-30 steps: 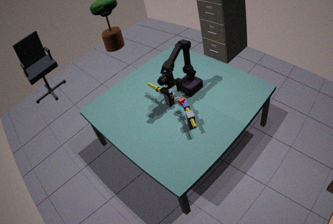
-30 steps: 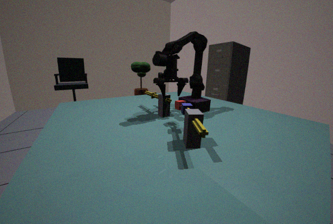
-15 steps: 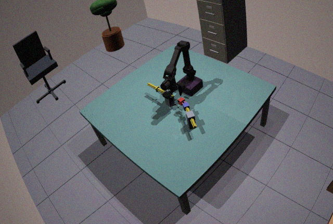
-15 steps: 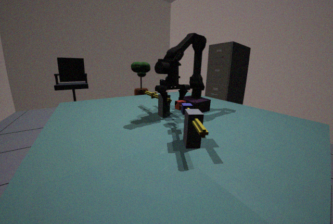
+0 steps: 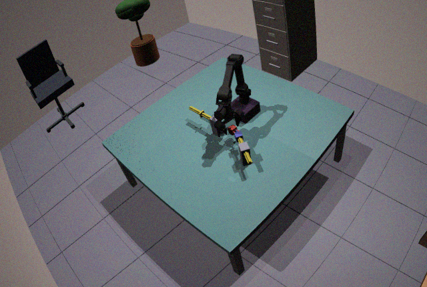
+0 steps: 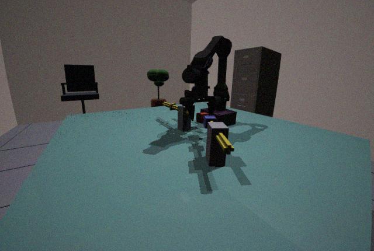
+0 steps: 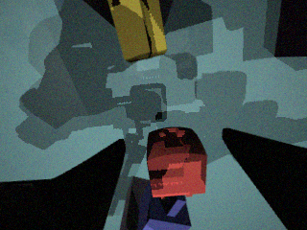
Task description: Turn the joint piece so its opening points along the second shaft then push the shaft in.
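Observation:
The red joint piece (image 5: pixel 232 127) (image 6: pixel 201 117) (image 7: pixel 177 168) sits on a blue fork (image 5: pixel 238 134) (image 6: pixel 209 121) (image 7: pixel 168 223) at the end of the first yellow shaft (image 5: pixel 247 157) (image 6: pixel 223 142). A grey block (image 5: pixel 244 146) (image 6: pixel 216 148) carries that shaft. The second yellow shaft (image 5: pixel 195 109) (image 6: pixel 169 105) (image 7: pixel 134 34) passes through another grey block (image 6: pixel 182 119). In the wrist view its end stands apart from the joint's dark front, which faces roughly toward it; exact alignment is unclear. My gripper (image 7: pixel 174 135) is open and empty, fingers on either side of the joint piece.
The arm's purple base (image 5: pixel 246 107) (image 6: pixel 228 117) stands just behind the joint piece. The second shaft's block is close beside one finger. The second shaft has a raised collar (image 5: pixel 201 113) on its far part. Shadows of the arm and shafts fall across the teal table (image 5: pixel 165 159) (image 6: pixel 120 206).

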{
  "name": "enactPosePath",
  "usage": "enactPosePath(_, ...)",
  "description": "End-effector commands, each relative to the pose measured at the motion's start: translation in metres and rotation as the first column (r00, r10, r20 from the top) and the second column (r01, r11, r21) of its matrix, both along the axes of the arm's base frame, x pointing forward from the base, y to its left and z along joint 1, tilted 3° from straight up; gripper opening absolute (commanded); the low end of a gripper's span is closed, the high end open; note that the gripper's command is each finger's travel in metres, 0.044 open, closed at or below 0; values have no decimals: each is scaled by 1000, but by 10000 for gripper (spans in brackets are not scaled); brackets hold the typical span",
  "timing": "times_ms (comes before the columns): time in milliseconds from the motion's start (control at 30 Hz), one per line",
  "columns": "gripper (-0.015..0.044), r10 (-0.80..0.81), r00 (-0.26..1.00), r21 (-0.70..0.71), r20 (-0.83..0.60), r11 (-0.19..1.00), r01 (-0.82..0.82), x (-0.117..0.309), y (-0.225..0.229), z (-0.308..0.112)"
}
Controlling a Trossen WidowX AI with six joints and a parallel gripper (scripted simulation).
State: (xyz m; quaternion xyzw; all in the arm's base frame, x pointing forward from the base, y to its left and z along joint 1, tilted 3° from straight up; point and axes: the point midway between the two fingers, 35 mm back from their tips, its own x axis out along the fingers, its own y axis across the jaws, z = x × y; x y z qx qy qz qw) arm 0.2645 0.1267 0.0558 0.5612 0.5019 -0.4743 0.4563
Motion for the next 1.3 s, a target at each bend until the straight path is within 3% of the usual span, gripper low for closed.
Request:
enactPosePath(0, 440, -7, 1000, -4, 1, 1000, 7, 1, 2, -3)
enactPosePath(600, 440, -7, 1000, -4, 1, 1000, 7, 3, 5, -29)
enactPosePath(933, 182, -7, 1000, -4, 1, 1000, 7, 3, 5, -29)
enactPosePath(1267, 182, -7, 1000, -4, 1, 1000, 7, 3, 5, -29)
